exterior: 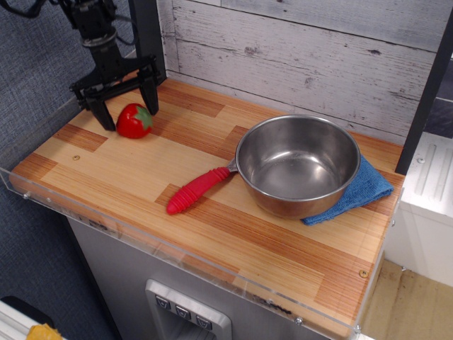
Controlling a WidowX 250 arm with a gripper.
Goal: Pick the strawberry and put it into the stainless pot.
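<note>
The strawberry [134,121] is small, glossy and red, and lies on its side at the back left of the wooden counter with its green cap pointing right. My black gripper [129,117] has come down over it, open, with one finger [104,115] to the left of it and the other [150,101] to the right. The fingers do not visibly press on it. The stainless pot [283,202] stands empty at centre right, well apart from the gripper. Its red ribbed handle [195,190] points to the front left.
A blue cloth [359,190] lies under the pot's right side. A clear acrylic lip [141,241] runs along the counter's front and left edges. A white plank wall [297,49] stands behind, with a black post [146,28] at the back left.
</note>
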